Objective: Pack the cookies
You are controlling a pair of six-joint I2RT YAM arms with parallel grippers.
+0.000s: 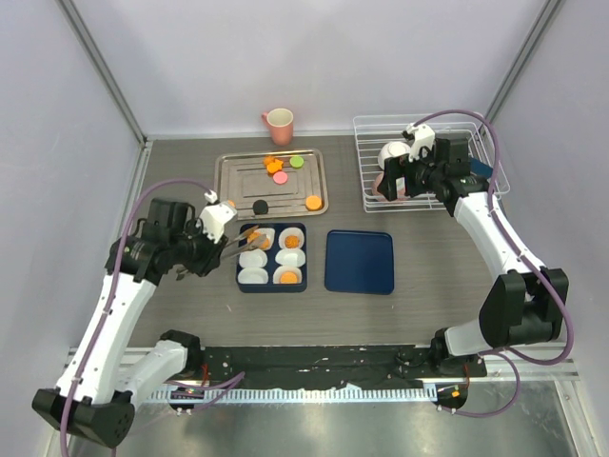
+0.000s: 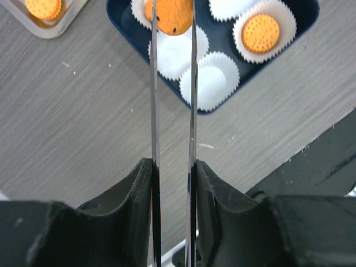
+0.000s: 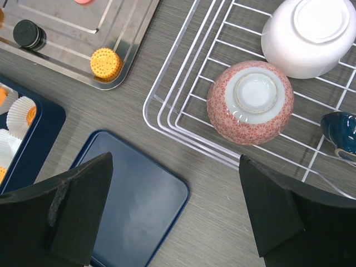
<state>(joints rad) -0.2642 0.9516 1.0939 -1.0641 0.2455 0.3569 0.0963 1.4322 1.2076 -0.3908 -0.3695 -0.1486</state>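
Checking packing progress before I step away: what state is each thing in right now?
dark blue box, open, partly filled
left gripper, shut on metal tongs holding an orange cookie over the dark blue box
right gripper, open, empty
lid, off, flat beside the box
pink mug, upright
red bowl, upside down
white bowl, upside down
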